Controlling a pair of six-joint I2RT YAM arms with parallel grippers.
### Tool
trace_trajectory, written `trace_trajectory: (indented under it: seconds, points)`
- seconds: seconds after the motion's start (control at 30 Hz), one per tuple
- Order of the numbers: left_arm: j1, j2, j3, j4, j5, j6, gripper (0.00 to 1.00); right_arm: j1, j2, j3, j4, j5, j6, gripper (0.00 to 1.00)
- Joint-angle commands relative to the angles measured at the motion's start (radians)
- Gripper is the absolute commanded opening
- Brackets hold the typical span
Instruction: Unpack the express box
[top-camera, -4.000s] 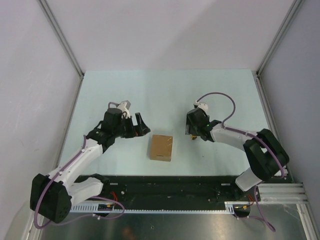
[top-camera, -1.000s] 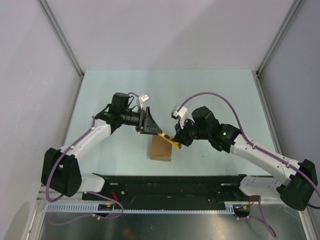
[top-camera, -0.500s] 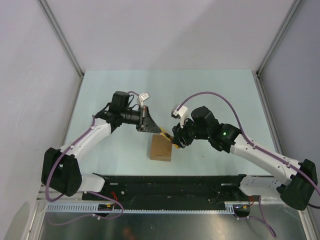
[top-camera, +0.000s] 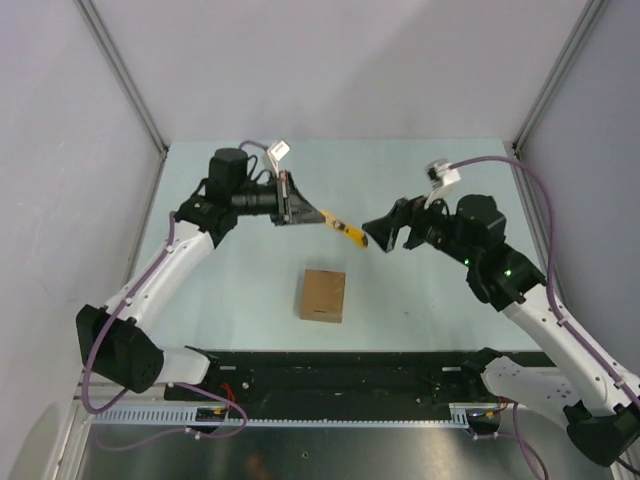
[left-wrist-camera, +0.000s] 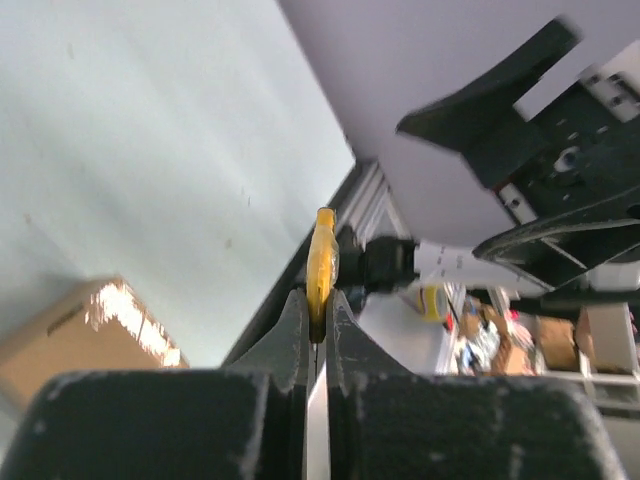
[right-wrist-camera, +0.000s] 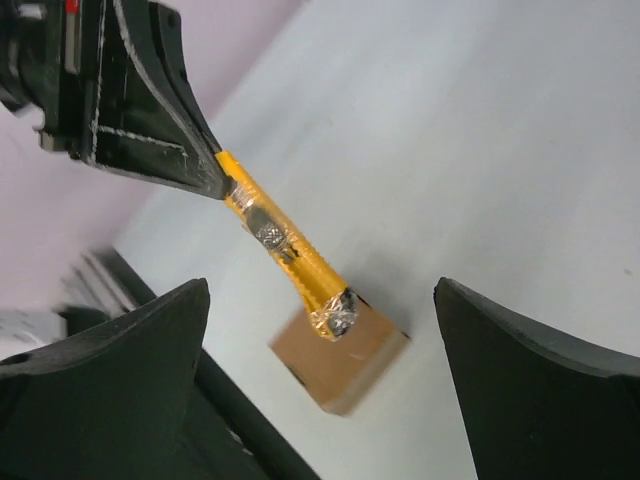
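Arms first: our left gripper (top-camera: 322, 216) is clenched on the yellow utility knife (top-camera: 345, 232), its free end aimed toward four o'clock, which we judge readies it for handing over to our right gripper. Our right gripper (top-camera: 385, 232) gapes, released, just off that end at three o'clock. The express box (top-camera: 323, 295) sits closed at six o'clock, untouched. Pale green table (top-camera: 420, 170) and grey walls (top-camera: 330, 60) surround us.

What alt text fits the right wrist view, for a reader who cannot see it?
The left gripper, shut on a yellow utility knife, holds it above the pale table. Beyond the knife's free end the brown express box sits on the table, framed by the wide-open right gripper.
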Motion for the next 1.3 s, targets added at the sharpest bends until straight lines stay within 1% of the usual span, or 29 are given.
trace_trajectory:
  seconds: [0.0, 0.03, 0.07, 0.1, 0.13, 0.17, 0.2, 0.23, 0.27, 0.3, 0.33, 0.37, 0.4, 0.47, 0.57, 0.67, 0.7, 0.83, 0.9, 0.97, 1.0, 1.03, 1.07, 1.23, 1.27]
  points:
    - [-0.005, -0.036, 0.2, 0.073, -0.101, -0.093, 0.0, -0.093, 0.019, 0.076, 0.18, -0.179, 0.29, 1.0]
    - [-0.011, -0.034, 0.226, 0.111, -0.114, -0.115, 0.0, -0.122, 0.031, 0.079, 0.206, -0.236, 0.324, 1.0]
    - [-0.017, -0.036, 0.258, 0.144, -0.124, -0.163, 0.0, -0.135, 0.033, 0.079, 0.279, -0.264, 0.396, 1.0]
    - [-0.025, -0.04, 0.267, 0.18, -0.135, -0.188, 0.0, -0.146, 0.034, 0.079, 0.33, -0.29, 0.43, 1.0]
    - [-0.048, -0.045, 0.27, 0.257, -0.164, -0.211, 0.0, -0.164, 0.046, 0.079, 0.372, -0.337, 0.465, 1.0]
    - [-0.059, -0.049, 0.27, 0.297, -0.176, -0.249, 0.0, -0.17, 0.053, 0.079, 0.46, -0.362, 0.54, 1.0]
    - [-0.068, -0.053, 0.267, 0.334, -0.189, -0.265, 0.0, -0.176, 0.062, 0.079, 0.508, -0.385, 0.573, 1.0]
    - [-0.083, -0.066, 0.261, 0.412, -0.216, -0.283, 0.0, -0.181, 0.068, 0.081, 0.554, -0.416, 0.614, 1.0]
    - [-0.086, -0.075, 0.214, 0.479, -0.219, -0.341, 0.0, -0.187, 0.08, 0.079, 0.644, -0.427, 0.648, 1.0]
    - [-0.089, -0.083, 0.182, 0.548, -0.223, -0.378, 0.0, -0.187, 0.086, 0.079, 0.694, -0.434, 0.707, 1.0]
    - [-0.095, -0.094, 0.154, 0.632, -0.235, -0.41, 0.0, -0.186, 0.091, 0.081, 0.744, -0.451, 0.732, 1.0]
    - [-0.103, -0.097, 0.128, 0.655, -0.255, -0.441, 0.0, -0.186, 0.099, 0.081, 0.836, -0.454, 0.757, 0.99]
    - [-0.109, -0.094, 0.125, 0.668, -0.258, -0.44, 0.0, -0.186, 0.099, 0.081, 0.875, -0.454, 0.807, 1.0]
    - [-0.135, -0.095, 0.123, 0.676, -0.282, -0.431, 0.0, -0.189, 0.105, 0.085, 0.955, -0.459, 0.843, 1.0]
    - [-0.174, -0.105, 0.112, 0.682, -0.328, -0.417, 0.0, -0.192, 0.116, 0.102, 0.969, -0.474, 0.881, 1.0]
    - [-0.207, -0.118, 0.087, 0.692, -0.408, -0.415, 0.0, -0.192, 0.125, 0.107, 0.984, -0.487, 0.91, 1.0]
    - [-0.217, -0.129, 0.077, 0.696, -0.454, -0.415, 0.0, -0.192, 0.125, 0.108, 0.984, -0.488, 0.915, 1.0]
    - [-0.261, -0.134, 0.062, 0.71, -0.502, -0.406, 0.0, -0.193, 0.126, 0.108, 0.98, -0.482, 0.924, 0.95]
    - [-0.278, -0.138, 0.039, 0.71, -0.514, -0.432, 0.0, -0.193, 0.125, 0.108, 0.97, -0.474, 0.91, 0.93]
    - [-0.296, -0.16, 0.01, 0.71, -0.574, -0.432, 0.0, -0.193, 0.122, 0.108, 0.946, -0.457, 0.898, 0.9]
    - [-0.319, -0.169, 0.002, 0.712, -0.598, -0.422, 0.0, -0.195, 0.12, 0.108, 0.941, -0.456, 0.887, 0.89]
    - [-0.333, -0.181, -0.004, 0.712, -0.653, -0.406, 0.0, -0.192, 0.12, 0.108, 0.937, -0.451, 0.884, 0.88]
    - [-0.341, -0.186, -0.013, 0.712, -0.67, -0.389, 0.0, -0.19, 0.12, 0.108, 0.932, -0.448, 0.883, 0.86]
    - [-0.358, -0.161, 0.004, 0.712, -0.661, -0.38, 0.0, -0.189, 0.119, 0.108, 0.905, -0.447, 0.858, 0.78]
    - [-0.362, -0.163, -0.006, 0.712, -0.677, -0.38, 0.0, -0.189, 0.119, 0.111, 0.889, -0.444, 0.852, 0.77]
